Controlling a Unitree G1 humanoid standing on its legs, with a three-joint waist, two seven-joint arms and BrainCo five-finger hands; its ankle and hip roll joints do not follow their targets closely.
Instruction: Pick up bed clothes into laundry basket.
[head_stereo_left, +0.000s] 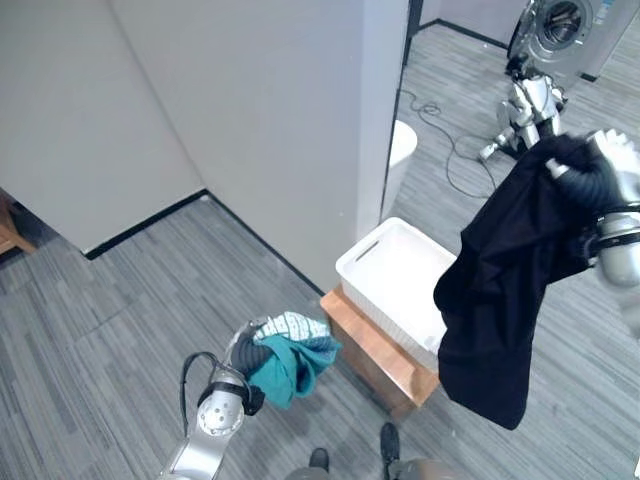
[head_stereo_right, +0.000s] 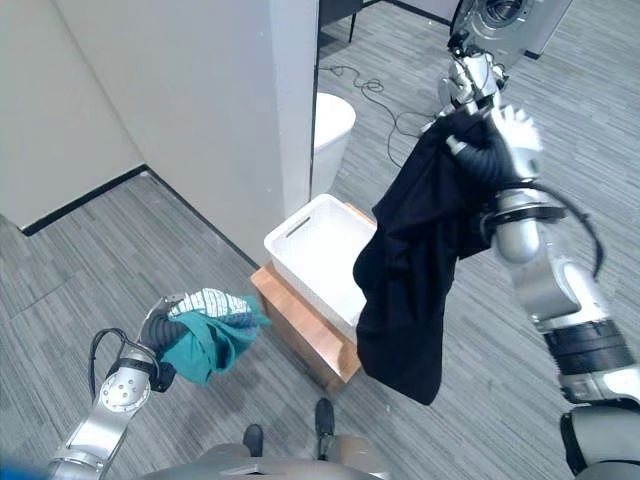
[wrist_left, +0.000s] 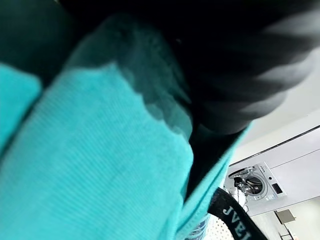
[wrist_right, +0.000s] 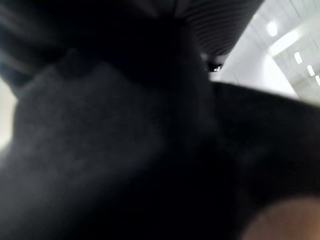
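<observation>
My right hand (head_stereo_right: 492, 152) is raised high on the right, shut on a long black garment (head_stereo_right: 410, 280). The garment hangs down in front of the near right corner of a white laundry basket (head_stereo_left: 372, 258). The basket sits on a low wooden stand (head_stereo_left: 372, 352) on the grey floor. Low on the left, my left hand (head_stereo_left: 246, 352) holds a bunched teal cloth (head_stereo_left: 292, 368) with a pale patterned piece (head_stereo_left: 296, 325) on top, just left of the stand. The teal cloth (wrist_left: 95, 165) lies close against the hand in the left wrist view, and the black garment (wrist_right: 125, 160) does the same in the right wrist view.
A grey partition wall (head_stereo_left: 300, 120) stands right behind the basket. Past its edge is a white round bin (head_stereo_left: 402, 150) and a loose cable (head_stereo_left: 450, 140) on the floor. Another robot (head_stereo_left: 527, 108) stands by a washing machine (head_stereo_left: 560, 25) at the far right.
</observation>
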